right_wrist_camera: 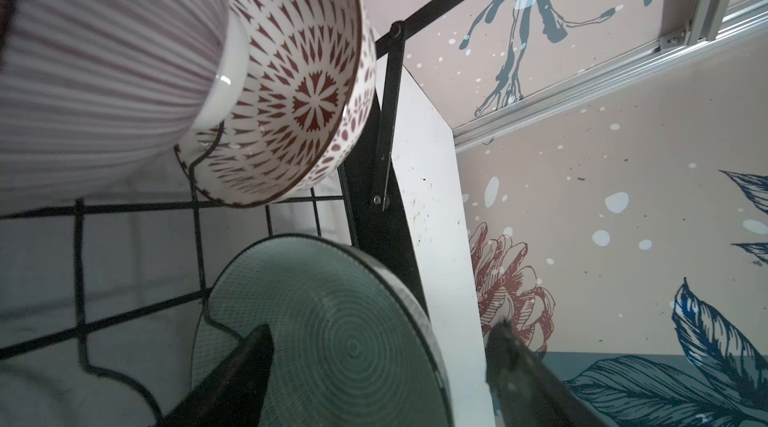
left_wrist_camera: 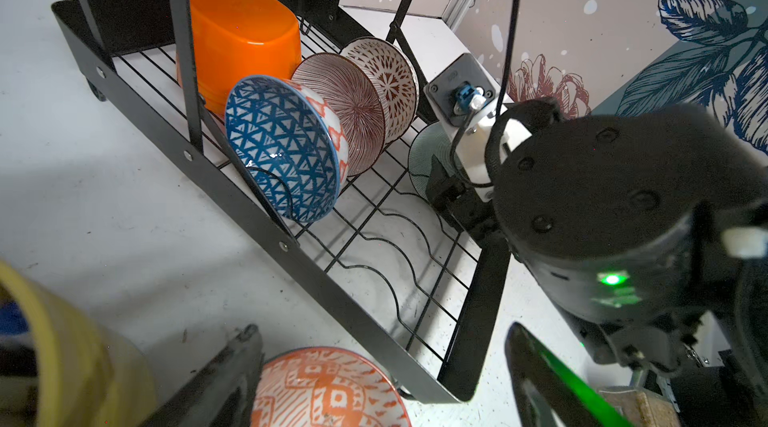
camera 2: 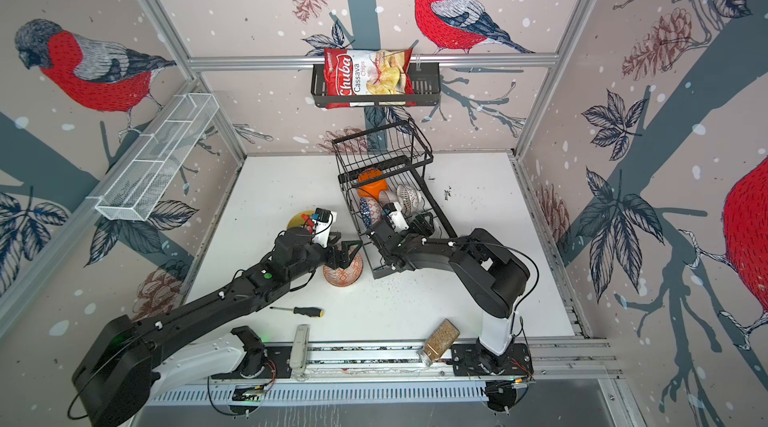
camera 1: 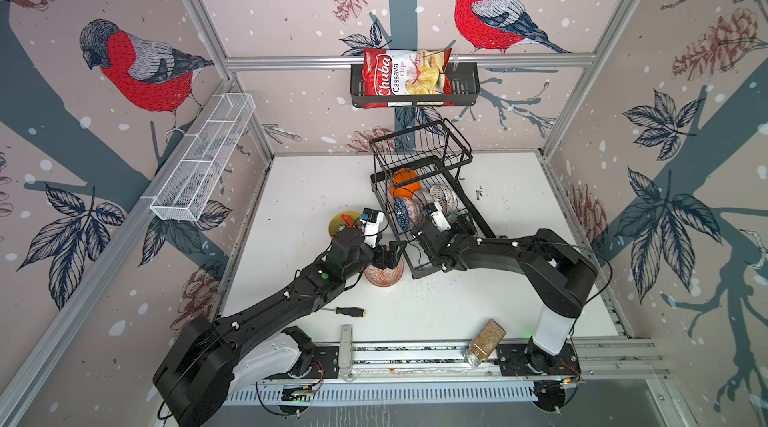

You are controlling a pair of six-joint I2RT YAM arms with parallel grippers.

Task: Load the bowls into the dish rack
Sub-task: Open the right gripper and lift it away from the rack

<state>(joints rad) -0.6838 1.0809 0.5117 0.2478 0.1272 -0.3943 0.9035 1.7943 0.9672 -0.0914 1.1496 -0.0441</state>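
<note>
The right gripper point(right_wrist_camera: 384, 325) stands released. Its two dark fingers are spread to either side of the rim of the pale teal bowl point(right_wrist_camera: 332, 346), one in front of the bowl's hollow and the other clear of its outer edge. That bowl stands on edge in the wavy-wire lower tray of the dish rack point(left_wrist_camera: 249, 217).

Near it in the same tray, also on edge, is the white bowl with a dark red lattice point(right_wrist_camera: 299, 84). The pink-striped bowl point(left_wrist_camera: 345, 104) leans against it, then the blue-triangle bowl point(left_wrist_camera: 282, 146) with its orange-red outside. The orange plastic bowl point(left_wrist_camera: 241, 38) sits further back, under the raised upper basket.

The left gripper point(camera 1: 391, 255) is released too, its jaws wide. It hangs over the orange-patterned bowl point(camera 1: 384, 277), which sits on the white table point(camera 1: 519, 279) just outside the rack's near corner. Whether a finger touches that bowl cannot be told.

Behind this arm stands a yellow bowl point(camera 1: 338, 223). A black-handled screwdriver point(camera 1: 349, 312) lies towards the front, and a jar of brown grains point(camera 1: 486, 339) lies tilted on the front rail.

On the back wall a black wall basket point(camera 1: 465, 88) holds a red bag point(camera 1: 405, 77) that reads "Chuba Cassava Chips".
</note>
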